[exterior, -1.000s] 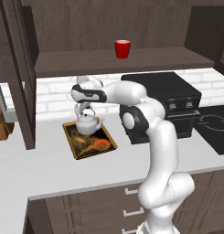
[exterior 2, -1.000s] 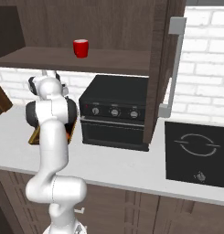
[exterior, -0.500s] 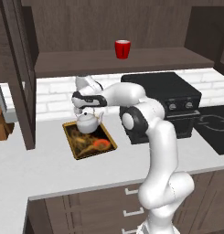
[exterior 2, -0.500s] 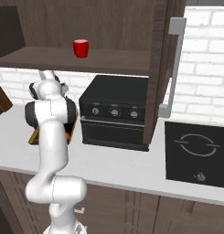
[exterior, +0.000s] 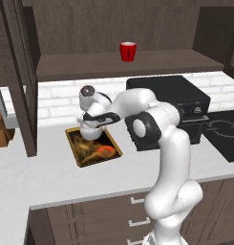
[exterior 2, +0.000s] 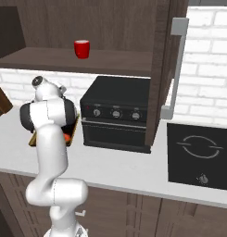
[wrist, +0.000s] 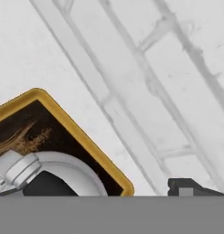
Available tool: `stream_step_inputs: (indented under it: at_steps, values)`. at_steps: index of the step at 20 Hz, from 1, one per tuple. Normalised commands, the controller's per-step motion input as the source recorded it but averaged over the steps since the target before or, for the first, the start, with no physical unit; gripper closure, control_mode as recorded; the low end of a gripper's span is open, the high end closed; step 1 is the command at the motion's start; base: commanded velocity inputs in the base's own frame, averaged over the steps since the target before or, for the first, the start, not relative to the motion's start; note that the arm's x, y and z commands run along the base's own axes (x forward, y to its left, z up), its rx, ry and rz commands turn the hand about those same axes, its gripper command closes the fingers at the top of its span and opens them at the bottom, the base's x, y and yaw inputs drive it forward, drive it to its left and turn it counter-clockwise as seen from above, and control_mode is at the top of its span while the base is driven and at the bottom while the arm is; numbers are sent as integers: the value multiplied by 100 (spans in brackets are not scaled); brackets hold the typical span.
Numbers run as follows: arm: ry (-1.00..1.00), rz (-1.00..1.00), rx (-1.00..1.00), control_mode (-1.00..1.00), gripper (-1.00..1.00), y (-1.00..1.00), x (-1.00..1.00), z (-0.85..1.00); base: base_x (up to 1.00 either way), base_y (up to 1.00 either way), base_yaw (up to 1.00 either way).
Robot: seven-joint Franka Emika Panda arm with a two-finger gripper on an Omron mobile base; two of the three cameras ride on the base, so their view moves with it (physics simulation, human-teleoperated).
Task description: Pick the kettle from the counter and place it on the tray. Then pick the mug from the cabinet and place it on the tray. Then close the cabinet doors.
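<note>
So you've got the kettle (exterior: pixel 92 130) sitting on the back end of the tray (exterior: pixel 80 153), right under the gripper (exterior: pixel 93 118), and honestly I can't tell from these angles whether the fingers are spread or pinching the handle; in the hand view one dark fingertip (wrist: pixel 189 187) pokes up at the bottom right against the white brick wall, off to the side of the kettle's lid knob (wrist: pixel 15 170). My guess is you're at the let-go and lift-off part of the first placement, so if I were you I'd pull straight up and not sideways, since that thin arched handle could snag a finger and drag the kettle off the rim. The kettle's a squat, glossy white-silver rounded thing, so it'll probably slide easily on the tray's smooth dark painted surface with its orange patch (exterior: pixel 107 151); the thin golden-wood edge is low and wouldn't stop much. Next up is the mug (exterior: pixel 128 51), a small bright red tapered cup standing alone on the cabinet (exterior: pixel 185 62) shelf, well above the black oven box (exterior 2: pixel 117 115). The dark wooden door (exterior 2: pixel 168 60) with its long silver bar handle (exterior 2: pixel 177 69) hangs open, so mind it when you swing up.
</note>
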Motion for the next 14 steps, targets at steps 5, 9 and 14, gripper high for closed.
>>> stream_step_inputs:
  at_steps: [5, 9, 14]
  values:
    - [-25, 0, 0, -100, -100, -11, -70, 3, 0, 0, 0]
    - [-12, 0, 0, -100, -100, -4, -51, 19, 0, 0, 0]
    - [-16, 0, 0, -100, -100, -12, -50, 28, 0, 0, 0]
